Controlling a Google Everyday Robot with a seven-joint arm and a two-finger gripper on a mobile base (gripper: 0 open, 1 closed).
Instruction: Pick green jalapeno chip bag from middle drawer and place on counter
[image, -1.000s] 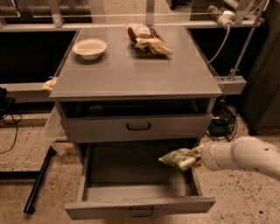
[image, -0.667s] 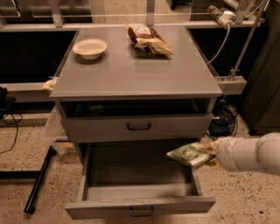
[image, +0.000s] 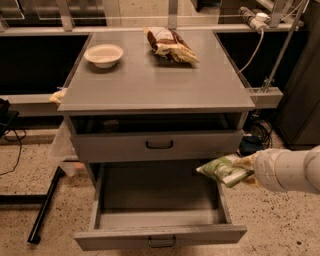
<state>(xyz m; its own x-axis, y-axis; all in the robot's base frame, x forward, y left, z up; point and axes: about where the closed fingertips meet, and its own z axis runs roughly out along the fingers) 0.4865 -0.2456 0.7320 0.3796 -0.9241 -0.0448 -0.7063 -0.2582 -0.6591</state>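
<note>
While your gripper (image: 246, 172) pinches the bag (image: 222, 169) over the drawer's (image: 160, 235) right edge, raise it onto the counter (image: 150, 80).

**Desk (image: 150, 82) surface.** The front half and the right strip are bare. Two obstacles stand at the rear, well apart: a white bowl (image: 104, 54) at the left and a brown snack bag (image: 169, 44) at the centre. An open lane runs between them.

**Right flank.** A grey ledge (image: 265, 97) projects beside the desk's right edge. A slanted rod (image: 281, 47) and a white cable (image: 249, 56) rise above it and narrow the approach from that side.

**Lower zone.** The middle drawer (image: 160, 236) is pulled out, and its floor is bare. The closed upper drawer (image: 125, 146) and the desk's front edge overhang its rear part.

**Claw (image: 246, 171).** It sits at the drawer's right wall, above the rim, clamped on the green jalapeno chip bag (image: 220, 169). The white arm (image: 290, 170) fills the space to its right.
</note>
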